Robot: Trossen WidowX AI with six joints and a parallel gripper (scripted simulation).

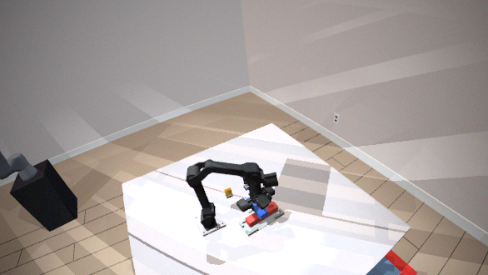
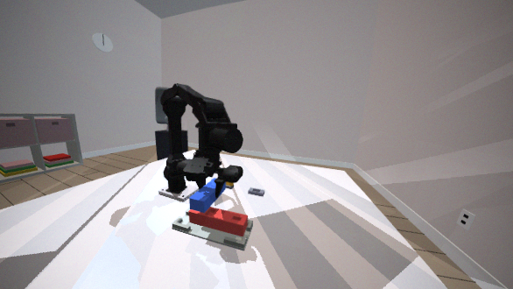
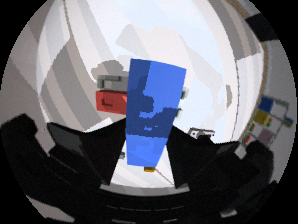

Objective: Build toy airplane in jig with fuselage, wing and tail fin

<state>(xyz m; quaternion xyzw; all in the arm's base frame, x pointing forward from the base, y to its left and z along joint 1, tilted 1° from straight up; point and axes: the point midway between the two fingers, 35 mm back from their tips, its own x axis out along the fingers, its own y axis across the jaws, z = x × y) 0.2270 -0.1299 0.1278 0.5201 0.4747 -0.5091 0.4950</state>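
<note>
On the white table [image 1: 166, 200] [image 2: 144, 245], the cradle [image 1: 248, 230] [image 2: 210, 236] [image 3: 109, 82] bears the red fuselage [image 1: 252, 219] [image 2: 223, 222] [image 3: 111, 102]; the jaws [image 1: 254, 204] [image 2: 210, 186] grip the blue wing [image 1: 261, 212] [image 2: 202, 200] [image 3: 157, 100].

Bright, patchy light with washed-out glare
Pale streaks and grey shadows cross the white table [image 1: 166, 208] [image 2: 280, 175]; the wrist view bends into a black-cornered circle, its outlines coarse and jagged.
</note>
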